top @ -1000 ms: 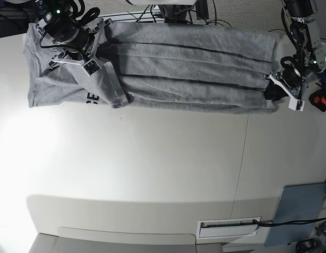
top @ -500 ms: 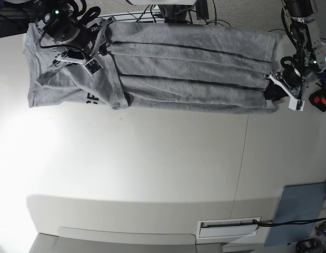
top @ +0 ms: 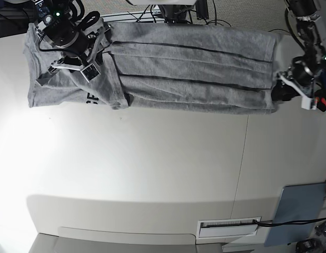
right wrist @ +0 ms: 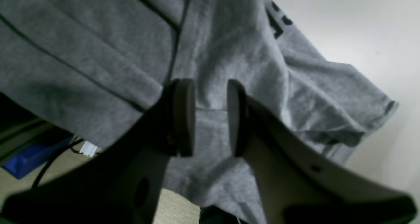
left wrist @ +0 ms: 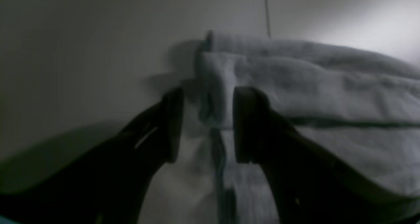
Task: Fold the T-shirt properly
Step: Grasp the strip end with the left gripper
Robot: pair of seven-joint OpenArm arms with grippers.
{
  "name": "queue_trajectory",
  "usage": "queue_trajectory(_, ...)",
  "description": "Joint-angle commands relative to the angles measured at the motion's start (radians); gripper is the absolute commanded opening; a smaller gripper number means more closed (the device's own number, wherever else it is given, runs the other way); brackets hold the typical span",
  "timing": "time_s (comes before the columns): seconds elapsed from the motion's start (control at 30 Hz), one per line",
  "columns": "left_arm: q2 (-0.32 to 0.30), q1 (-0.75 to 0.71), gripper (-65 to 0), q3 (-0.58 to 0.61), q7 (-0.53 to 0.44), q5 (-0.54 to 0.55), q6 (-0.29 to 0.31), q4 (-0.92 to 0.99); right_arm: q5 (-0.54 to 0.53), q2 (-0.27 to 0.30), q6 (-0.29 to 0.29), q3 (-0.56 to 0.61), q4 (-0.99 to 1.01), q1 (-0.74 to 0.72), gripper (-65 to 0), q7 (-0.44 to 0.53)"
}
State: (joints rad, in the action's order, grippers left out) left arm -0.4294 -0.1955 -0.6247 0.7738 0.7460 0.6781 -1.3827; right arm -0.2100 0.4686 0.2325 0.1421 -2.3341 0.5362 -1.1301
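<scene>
1 grey T-shirt (top: 168,68) lies folded lengthwise along the table's (top: 152,168) far edge, with broad bare tabletop in front. 2 grippers: the left gripper (left wrist: 203,128) stands apart astride the hem end, and the right gripper (right wrist: 210,119) is parted above the sleeve end, neither gripping.

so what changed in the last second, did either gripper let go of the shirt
Both did, it seems. The right gripper opened above the sleeve end with its jaws now apart and nothing between them. The left gripper opened at the hem and drew back off the corner, its jaws still straddling the fabric edge. The shirt stayed folded in a long strip on the table.
</scene>
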Motion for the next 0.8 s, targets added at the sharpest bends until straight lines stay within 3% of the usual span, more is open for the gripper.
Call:
queue_trajectory(0.0, -0.019, 0.0, -39.0, -0.032, 0.007, 0.051, 0.014, -0.016, 0.002, 0.013, -0.005, -0.006, -0.014, -0.002, -47.7, 0.023)
queue_trajectory(0.1, -0.019, -0.028, -39.0, -0.081, 0.051, 0.106, 0.02, -0.016, 0.001, 0.013, -0.005, -0.006, -0.014, -0.002, -47.7, 0.024)
queue_trajectory(0.53, -0.007, -0.188, -39.0, -0.085, 0.05, 0.18, 0.02, -0.016, 0.001, 0.013, -0.005, -0.006, -0.014, -0.002, -47.7, 0.024)
queue_trajectory(0.77, 0.065, -0.187, -39.0, -0.085, 0.064, 0.183, 0.02, -0.016, 0.001, 0.013, -0.005, -0.006, -0.014, -0.007, -47.7, 0.023)
